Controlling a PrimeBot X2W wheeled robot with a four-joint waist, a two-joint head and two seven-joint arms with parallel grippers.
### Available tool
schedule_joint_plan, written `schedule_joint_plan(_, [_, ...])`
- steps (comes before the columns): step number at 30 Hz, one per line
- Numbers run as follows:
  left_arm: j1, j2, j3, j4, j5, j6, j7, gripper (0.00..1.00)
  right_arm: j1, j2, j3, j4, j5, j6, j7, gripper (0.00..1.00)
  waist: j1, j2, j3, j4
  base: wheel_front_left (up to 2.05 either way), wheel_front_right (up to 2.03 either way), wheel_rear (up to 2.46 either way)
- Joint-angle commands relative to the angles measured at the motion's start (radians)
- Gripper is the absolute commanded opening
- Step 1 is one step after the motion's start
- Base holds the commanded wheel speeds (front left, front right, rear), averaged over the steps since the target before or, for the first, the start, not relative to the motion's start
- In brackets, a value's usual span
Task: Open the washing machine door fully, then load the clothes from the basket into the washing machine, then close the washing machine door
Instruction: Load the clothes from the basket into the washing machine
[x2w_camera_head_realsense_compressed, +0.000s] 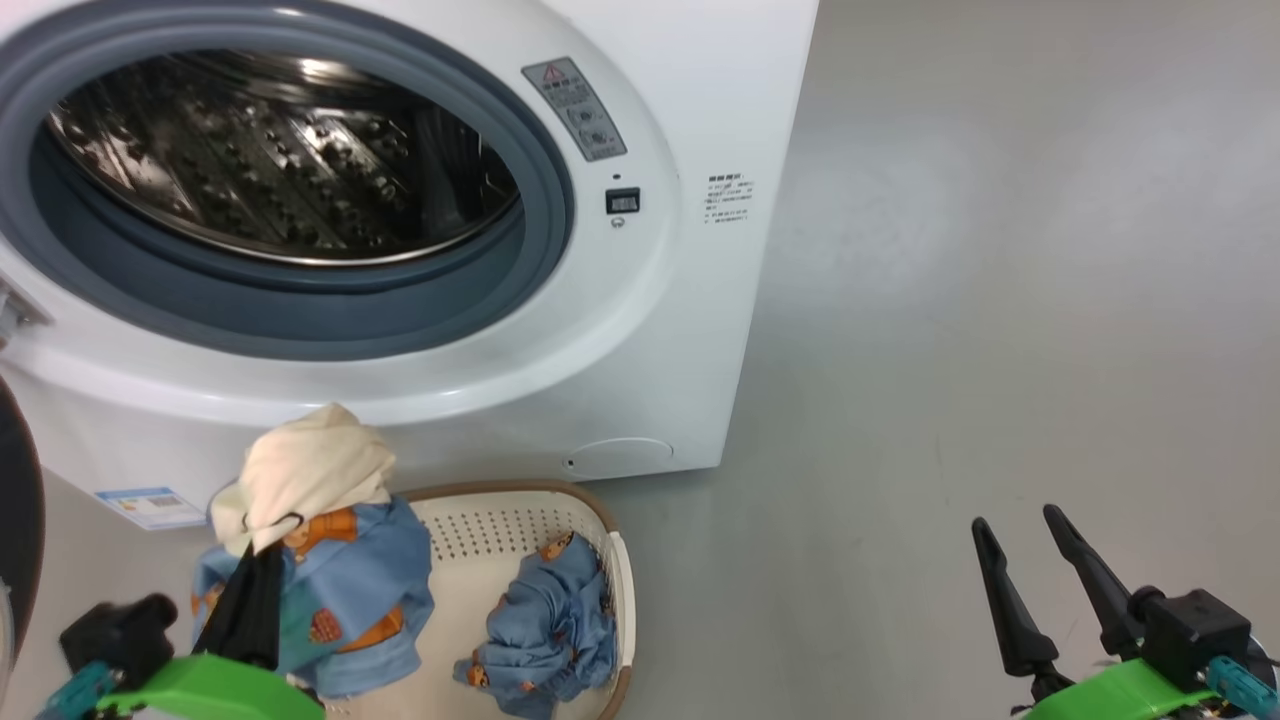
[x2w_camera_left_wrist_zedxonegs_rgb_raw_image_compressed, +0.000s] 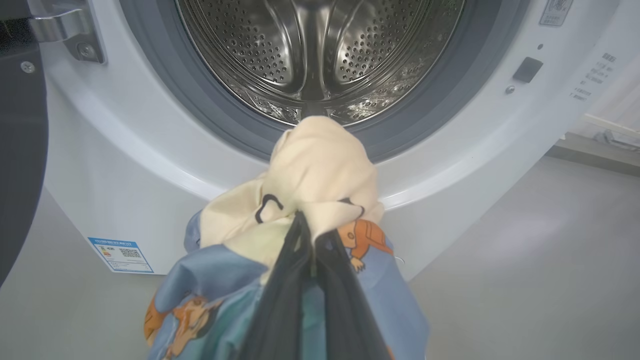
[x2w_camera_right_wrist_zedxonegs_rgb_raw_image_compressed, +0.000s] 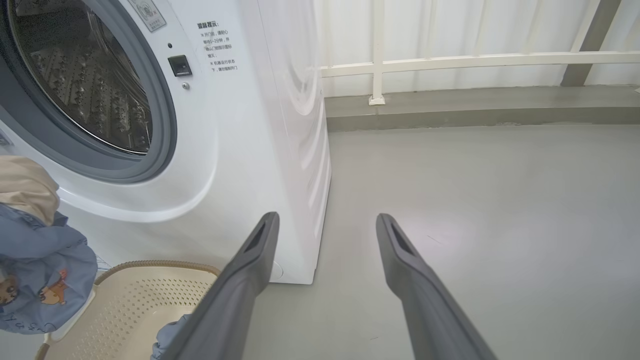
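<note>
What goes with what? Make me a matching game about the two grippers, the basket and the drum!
Things:
1. left gripper
2. right gripper
3. basket
4. drum

States:
A. open, holding nothing
B. shiny steel full of little holes
C. shut on clothes
D. has a blue garment lying inside

Pairs: 1-C, 2-A, 3-D, 4-B

basket (x2w_camera_head_realsense_compressed: 560, 492) before washing machine (x2w_camera_head_realsense_compressed: 680, 330) | clothes (x2w_camera_head_realsense_compressed: 550, 620) in basket | washing machine door (x2w_camera_head_realsense_compressed: 15, 520) at machine's left
</note>
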Motion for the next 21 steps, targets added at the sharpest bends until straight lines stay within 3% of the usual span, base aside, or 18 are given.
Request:
schedule_joint_plan(1, [0.008, 0.017, 0.058, -0.051, 0.017, -0.002, -0.01, 0.0, 0.011, -0.016, 0.013, -0.029, 0.009, 0.002, -0.005, 1.0, 0.0, 0.0, -0.018, 0.0, 0.0, 0.0, 0.0])
schedule_joint_plan(11, [0.14, -0.034, 0.173, -0.218, 0.081, -0.002, -0.01, 0.0, 0.034, -0.001, -0.012, -0.045, 0.006, 0.002, -0.005, 1.0, 0.0, 0.0, -0.009, -0.018, 0.0, 0.0, 0.0])
schedule_joint_plan(21, [0.103, -0.056, 0.185, -0.263, 0.07, -0.002, -0.01, 0.0, 0.019, 0.015, -0.018, -0.052, 0.001, 0.002, -0.005, 1.0, 0.0, 0.0, 0.025, -0.018, 0.0, 0.0, 0.0])
